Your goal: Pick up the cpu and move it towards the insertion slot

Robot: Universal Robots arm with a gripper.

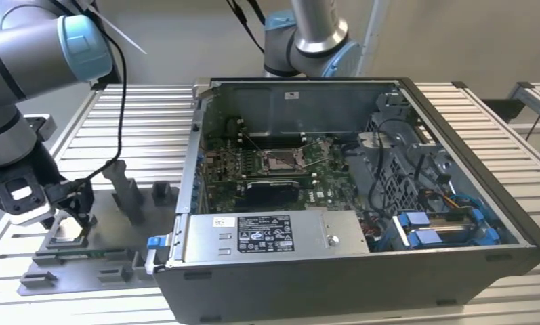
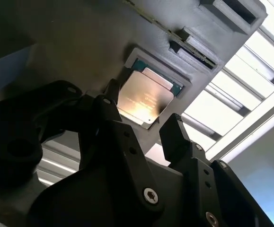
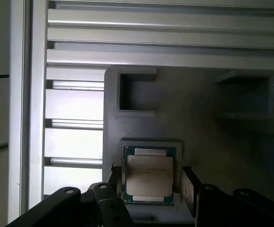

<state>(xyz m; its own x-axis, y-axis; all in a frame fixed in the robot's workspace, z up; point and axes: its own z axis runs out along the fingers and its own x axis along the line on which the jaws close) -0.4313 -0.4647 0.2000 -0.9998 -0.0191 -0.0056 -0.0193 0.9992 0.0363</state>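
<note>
Exterior view: gripper [image 1: 69, 218] hung low at eight o'clock over the cpu [image 1: 68, 231], which lay in a recess of the grey fixture plate [image 1: 116, 227]. The insertion slot [image 1: 282, 160] sat well apart near centre, inside the open computer case [image 1: 360, 271]. Second wrist view: cpu lay silvery side up between two black fingers [image 2: 109, 106]. First wrist view: fingers stood spread, one either side of the cpu with narrow gaps, grasping nothing.

We find the black computer case [image 1: 342, 284] open on top, leaving free room above the silvery-framed square insertion slot [image 1: 280, 160]. A silvery power-supply box [image 1: 270, 233] hems the slot on its near side, and a blue-grey drive cage [image 1: 442, 227] does so toward the exterior view's right. Between the slot and the black gripper [image 1: 68, 220] stand two upright grey plastic posts [image 1: 125, 189] and the case's side wall [image 1: 196, 156].
</note>
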